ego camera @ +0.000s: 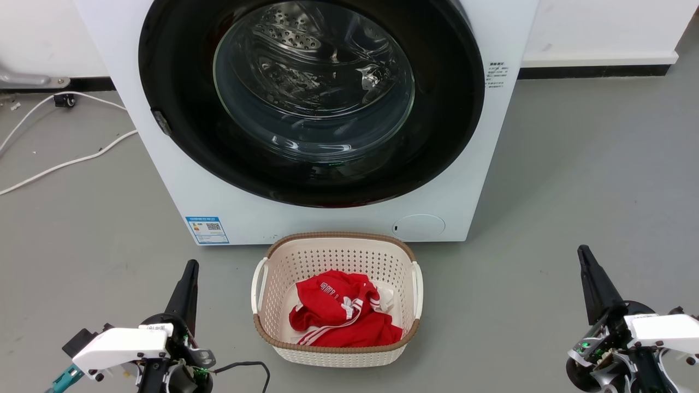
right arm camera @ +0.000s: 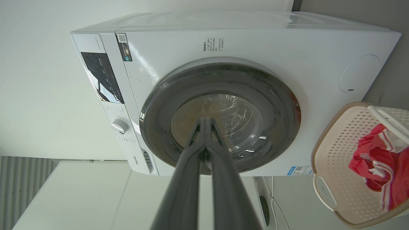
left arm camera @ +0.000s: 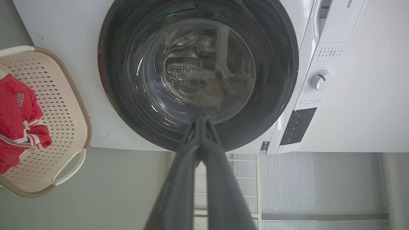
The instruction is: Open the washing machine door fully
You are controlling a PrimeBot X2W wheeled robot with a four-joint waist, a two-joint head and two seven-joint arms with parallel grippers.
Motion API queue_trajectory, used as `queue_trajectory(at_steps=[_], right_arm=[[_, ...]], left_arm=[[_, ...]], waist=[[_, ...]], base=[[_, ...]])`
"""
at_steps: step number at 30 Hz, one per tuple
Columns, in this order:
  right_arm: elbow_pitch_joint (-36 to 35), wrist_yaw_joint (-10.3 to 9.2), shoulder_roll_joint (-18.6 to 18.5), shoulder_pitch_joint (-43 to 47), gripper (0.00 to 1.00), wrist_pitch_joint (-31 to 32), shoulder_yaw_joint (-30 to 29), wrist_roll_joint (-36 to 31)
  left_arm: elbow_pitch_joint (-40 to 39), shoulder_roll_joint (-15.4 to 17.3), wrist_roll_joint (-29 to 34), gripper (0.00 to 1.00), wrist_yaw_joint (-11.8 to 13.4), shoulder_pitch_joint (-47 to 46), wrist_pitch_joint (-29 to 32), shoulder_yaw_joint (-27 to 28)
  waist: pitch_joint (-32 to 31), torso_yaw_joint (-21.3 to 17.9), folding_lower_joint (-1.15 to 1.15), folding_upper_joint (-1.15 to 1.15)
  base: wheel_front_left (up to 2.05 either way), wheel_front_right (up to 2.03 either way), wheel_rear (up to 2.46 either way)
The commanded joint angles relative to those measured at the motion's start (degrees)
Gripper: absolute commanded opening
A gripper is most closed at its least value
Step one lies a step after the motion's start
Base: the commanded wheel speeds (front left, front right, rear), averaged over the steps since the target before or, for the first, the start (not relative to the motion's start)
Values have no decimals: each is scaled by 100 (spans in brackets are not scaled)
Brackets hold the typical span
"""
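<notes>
Since the washing machine door point(ego camera: 180, 109) is sitting shut and untouched, the left gripper point(ego camera: 191, 266) and right gripper point(ego camera: 583, 252) are hovering closed and empty, flanking the near basket point(ego camera: 338, 239), apparently parked before any reach.

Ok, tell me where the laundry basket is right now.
In the head view the laundry basket sits bottom centre on the floor, just in front of the washing machine, between the left tool and right tool.

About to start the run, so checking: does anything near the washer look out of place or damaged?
Nothing looks damaged. Loose white cables trail across the floor left of the washing machine, and the laundry basket sits close before it.
</notes>
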Motion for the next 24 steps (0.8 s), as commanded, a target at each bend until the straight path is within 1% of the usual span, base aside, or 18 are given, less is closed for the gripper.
queue_trajectory(at_steps=[1,2,3,4,5,11,15,19,24], right_arm=[[8,0,17,-81,0,16,-14,-21],[8,0,3,4,100,0,-2,0],[8,0,3,4,100,0,-2,0],[31,0,7,25,0,-3,2,-1],[35,0,10,38,100,-16,10,-2],[-119,0,17,81,100,-189,111,-8],[-190,0,21,108,100,-302,156,-127],[-282,0,23,123,100,-407,150,-441],[-460,0,29,135,100,-530,189,-1018]], left_arm=[[8,-6,11,0,-19,-43,32,16],[9,-2,3,100,0,2,-2,-1],[9,-2,3,100,0,2,-2,-1],[38,-7,4,0,1,17,-12,-7],[51,-9,8,100,4,24,-30,-26],[-37,-10,55,100,3,-8,-209,-200],[-126,-11,192,100,2,-22,-317,-246],[-253,-12,477,100,1,-37,-421,-243],[-409,-13,1052,100,0,-64,-544,-260]], waist=[[0,0,0,0],[0,0,0,0],[0,0,0,0],[0,0,0,0],[1,-1,0,0],[5,0,0,0],[9,5,0,0],[16,9,0,0],[29,12,0,0]], base=[[0,0,0],[0,0,0],[0,0,0],[0,0,0],[0,0,0],[0,0,0],[0,0,0],[0,0,0],[0,0,0]])
